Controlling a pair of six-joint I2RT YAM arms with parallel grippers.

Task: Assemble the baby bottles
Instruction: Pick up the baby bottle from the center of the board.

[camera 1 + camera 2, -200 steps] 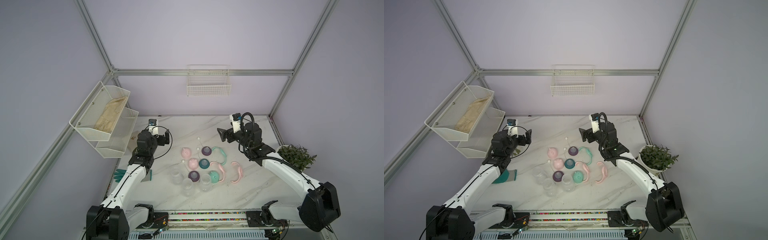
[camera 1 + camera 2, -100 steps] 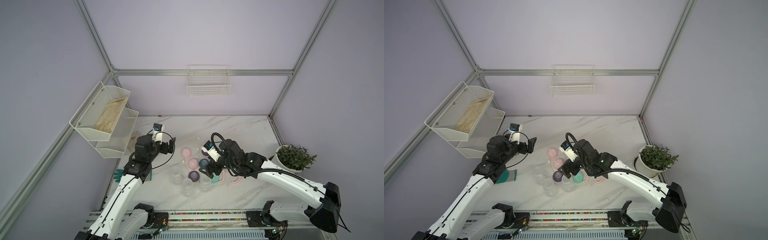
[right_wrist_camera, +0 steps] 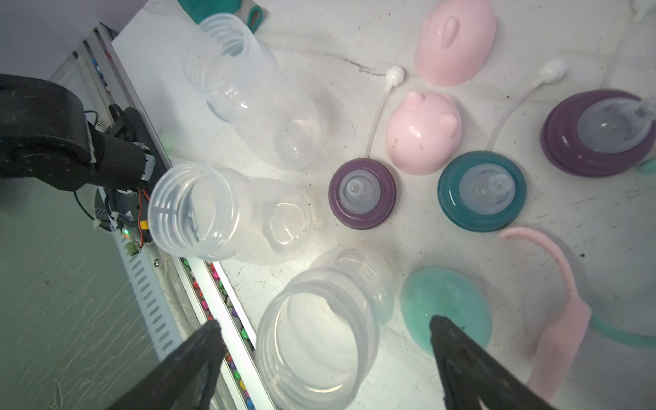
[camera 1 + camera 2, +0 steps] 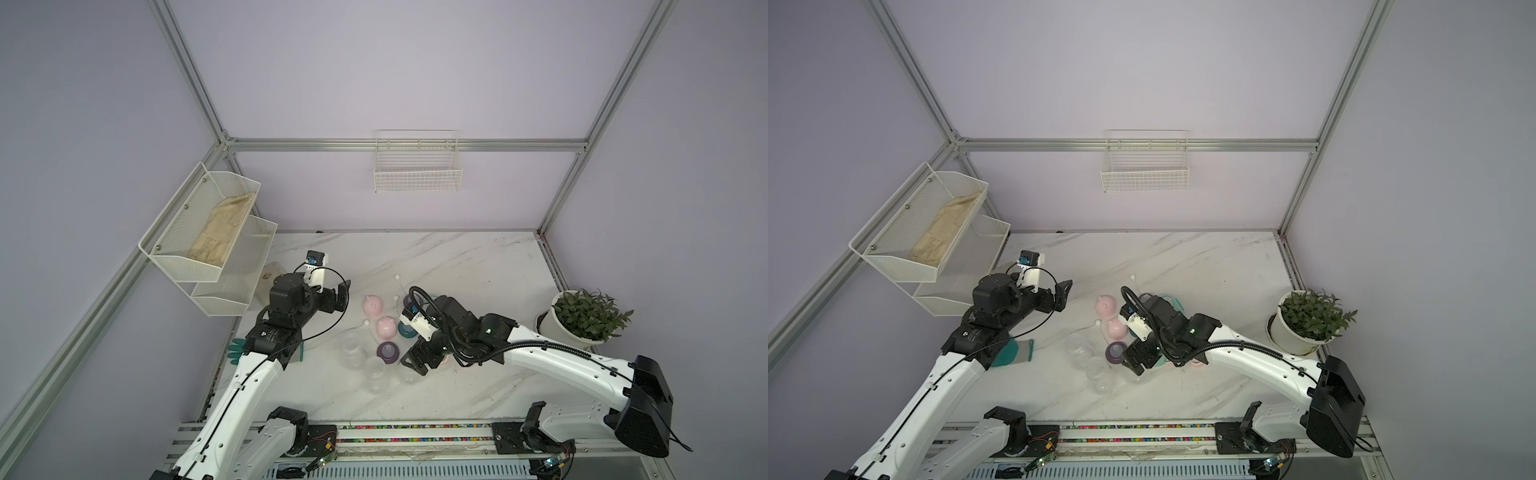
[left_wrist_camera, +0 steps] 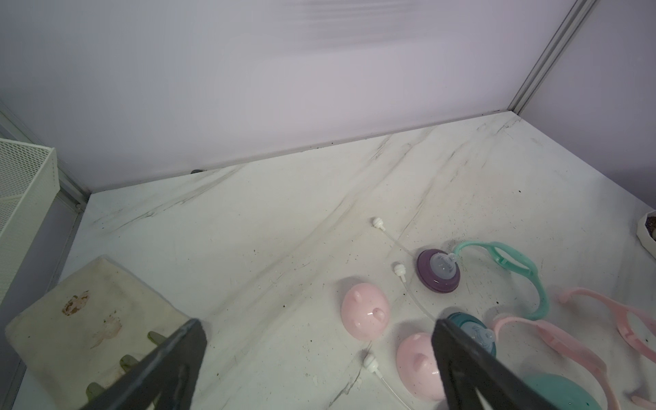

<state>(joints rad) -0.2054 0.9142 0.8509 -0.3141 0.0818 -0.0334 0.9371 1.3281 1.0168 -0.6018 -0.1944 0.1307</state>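
The left tool [image 4: 341, 296] hangs spread and empty over the left of the bench [image 4: 478, 266], the pink dome caps [image 4: 372, 305] just to its right, and it touches none of the three clear bottles [image 4: 375, 374] that stand mouth-up near the bench's front edge. Of those three, the rightmost bottle [image 3: 316, 337] is the one that matters. In the right wrist view its open mouth sits between the two fingers of the right tool [image 3: 323, 322], which is spread wide and grips nothing (whether the tips are below the rim I cannot tell). The bottle's long axis is upright and the tool stands over it, reaching in from the right, so I judge the fingers should close across the threaded neck, not along it. The right arm is plainly the nearer one. The mint dome cap [image 3: 447, 309] lies just beside one finger and could be nudged as the tool closes.
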